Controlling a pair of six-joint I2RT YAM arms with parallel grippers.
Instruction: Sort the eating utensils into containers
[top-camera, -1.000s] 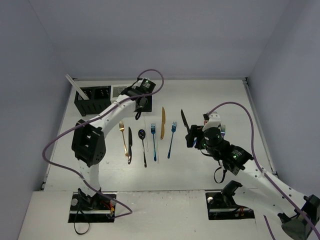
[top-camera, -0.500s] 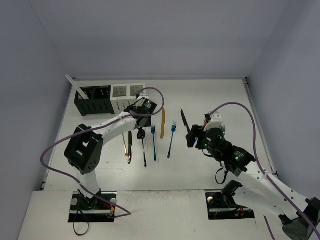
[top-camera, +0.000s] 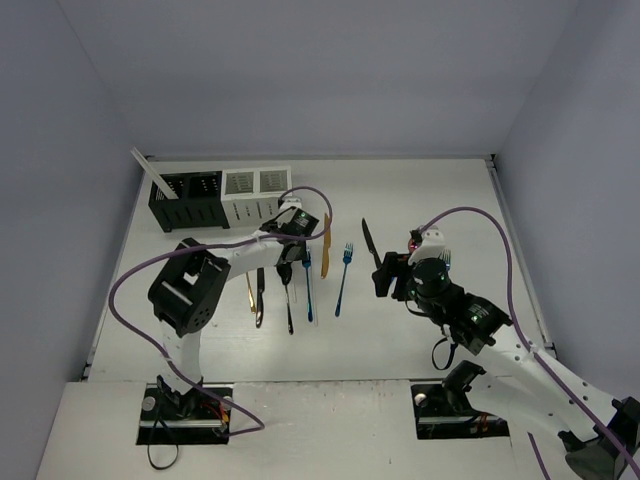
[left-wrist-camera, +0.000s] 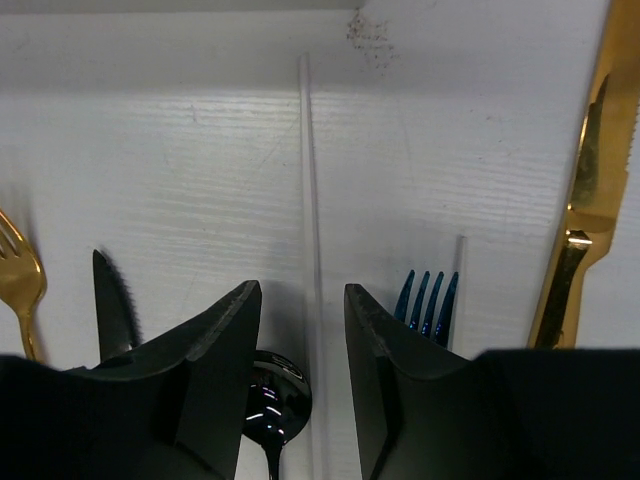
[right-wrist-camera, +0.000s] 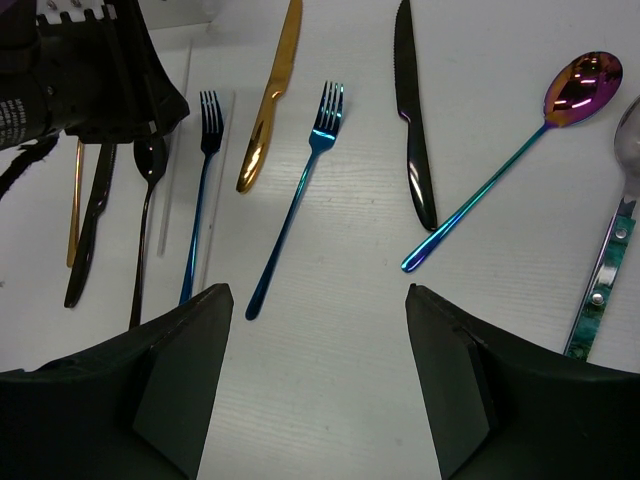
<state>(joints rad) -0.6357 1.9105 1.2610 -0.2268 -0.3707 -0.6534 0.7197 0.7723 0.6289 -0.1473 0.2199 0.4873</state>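
A white, faintly grained surface (top-camera: 430, 190) fills the floor of a small booth with plain pale grey-lavender walls. Two white arms reach in from its near edge.

The left arm (top-camera: 230, 255) stretches to the row of cutlery at centre; from above, its wrist hides its pincer. The right arm (top-camera: 470, 315) hovers to the right, its far end cut off at the picture's corner.

At the back left a black caddy (top-camera: 187, 203) and a white caddy (top-camera: 255, 195) stand touching side by side. A pale stick (top-camera: 150, 170) leans out of the black one's left end. What else the caddies hold is too small to tell.

The remaining utensils lie loose on the surface:
- A gold knife (right-wrist-camera: 268, 100)
- A black knife (right-wrist-camera: 412, 130)
- An iridescent blue fork (right-wrist-camera: 300, 190)
- A second blue fork (right-wrist-camera: 200, 200)
- A pink-purple spoon (right-wrist-camera: 500, 160)
- A black spoon (right-wrist-camera: 145, 220), a second black knife (right-wrist-camera: 90, 230) and a gold fork (left-wrist-camera: 18, 280), all partly hidden behind the left wrist
- A silver spoon (right-wrist-camera: 615, 230), cut off by the right edge

The right pincer (right-wrist-camera: 315, 295) hangs wide open above the surface, holding nothing.

The left pincer (left-wrist-camera: 300, 330) is open, one finger on each side of a translucent chopstick (left-wrist-camera: 307, 180). Whether the fingers touch the chopstick or the surface cannot be told. A second chopstick (left-wrist-camera: 458, 280) lies just right of the blue fork's tines.
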